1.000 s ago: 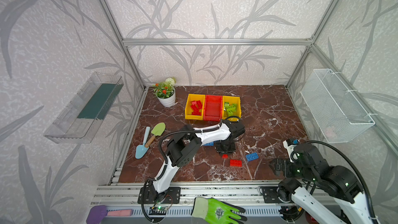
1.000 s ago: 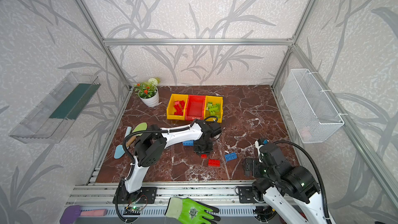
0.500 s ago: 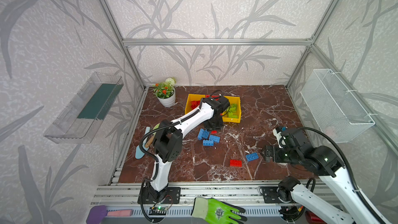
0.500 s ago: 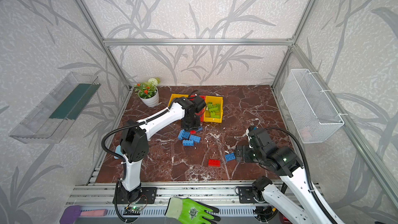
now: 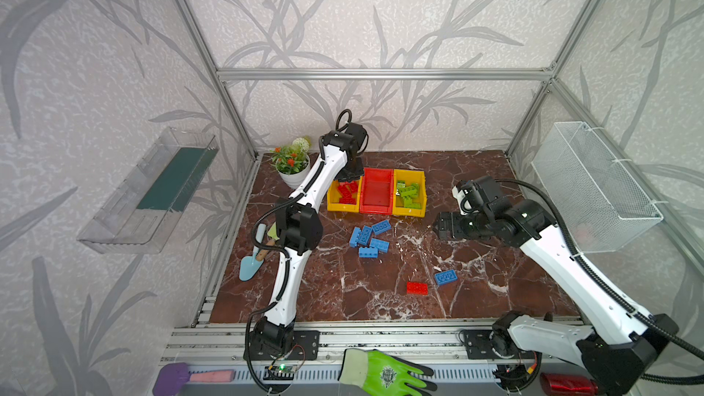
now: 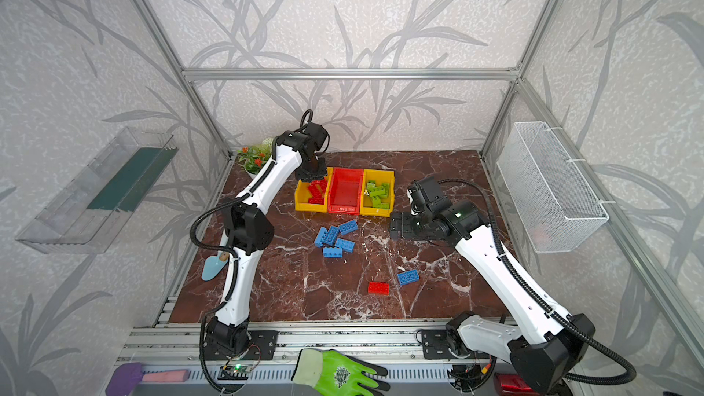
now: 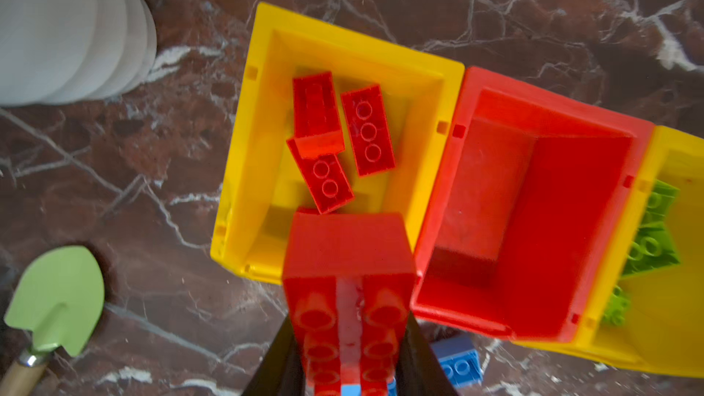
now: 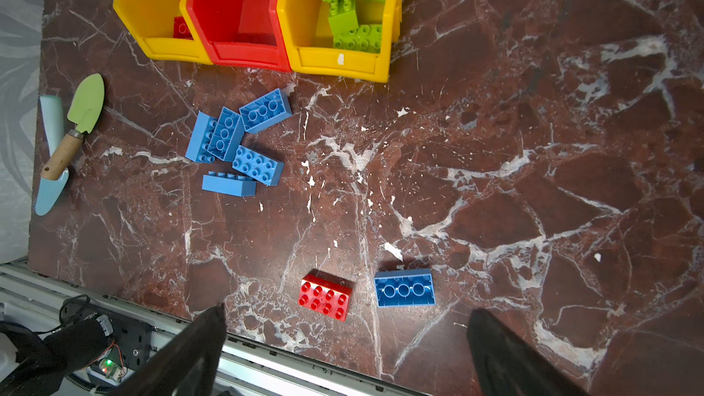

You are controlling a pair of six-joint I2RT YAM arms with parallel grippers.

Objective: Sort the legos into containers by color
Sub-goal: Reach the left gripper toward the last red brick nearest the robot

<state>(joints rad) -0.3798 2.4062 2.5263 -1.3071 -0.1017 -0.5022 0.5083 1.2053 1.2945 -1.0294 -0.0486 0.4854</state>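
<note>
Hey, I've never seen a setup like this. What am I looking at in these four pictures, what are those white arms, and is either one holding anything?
Two white robot arms work at a marble table. The two wide pictures look down from two overhead cameras. The two close-ups come from cameras on the arms' wrists. The left gripper is shut on a red brick, over the yellow bin that holds more red bricks. The right gripper is open and empty. The red bin is empty; the other yellow bin has green bricks. A cluster of blue bricks, a lone blue brick and a loose red brick lie on the table.
</note>
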